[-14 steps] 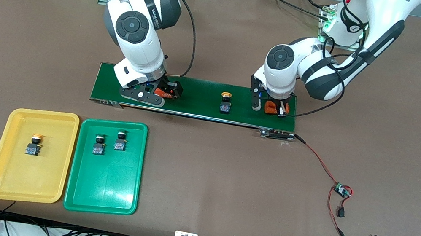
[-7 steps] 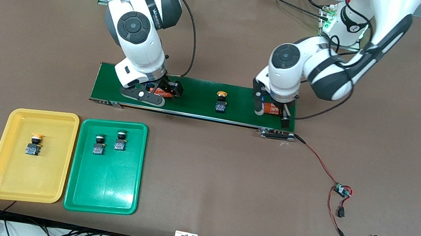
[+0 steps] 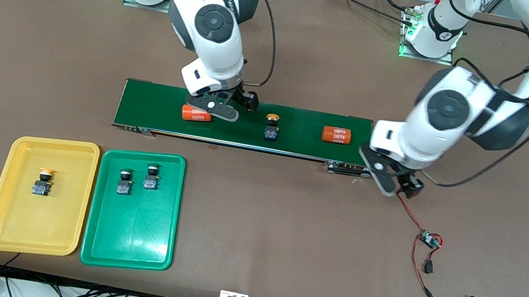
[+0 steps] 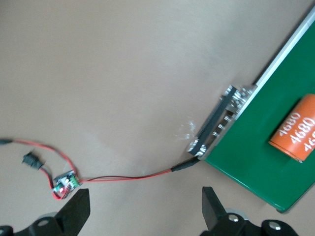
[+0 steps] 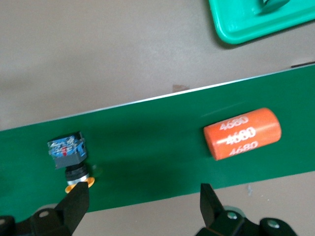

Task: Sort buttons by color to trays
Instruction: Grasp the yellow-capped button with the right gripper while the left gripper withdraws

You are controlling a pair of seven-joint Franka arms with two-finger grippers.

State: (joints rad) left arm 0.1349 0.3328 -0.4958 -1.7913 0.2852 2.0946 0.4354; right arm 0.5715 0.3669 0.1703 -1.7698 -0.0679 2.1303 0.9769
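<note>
One yellow-orange button (image 3: 272, 127) stands on the dark-green conveyor belt (image 3: 298, 138); it also shows in the right wrist view (image 5: 69, 156). My right gripper (image 3: 231, 105) is open and empty over the belt beside that button, and shows in the right wrist view (image 5: 142, 201). My left gripper (image 3: 398, 184) is open and empty over the table, just off the belt's end at the left arm's side, and shows in the left wrist view (image 4: 145, 206). The yellow tray (image 3: 36, 226) holds one yellow-orange button (image 3: 43, 182). The green tray (image 3: 131, 239) holds two green buttons (image 3: 124, 182) (image 3: 151, 177).
Two orange cylinders with white print lie on the belt, one (image 3: 196, 114) under the right arm, one (image 3: 336, 135) near the left arm's end. A red wire (image 3: 407, 210) runs from the belt's end to a small circuit board (image 3: 429, 239).
The left gripper let go of an orange cylinder. The right gripper moved along the belt toward the yellow-orange button. The left gripper moved off the belt's end. The button drifted toward the right arm's end.
</note>
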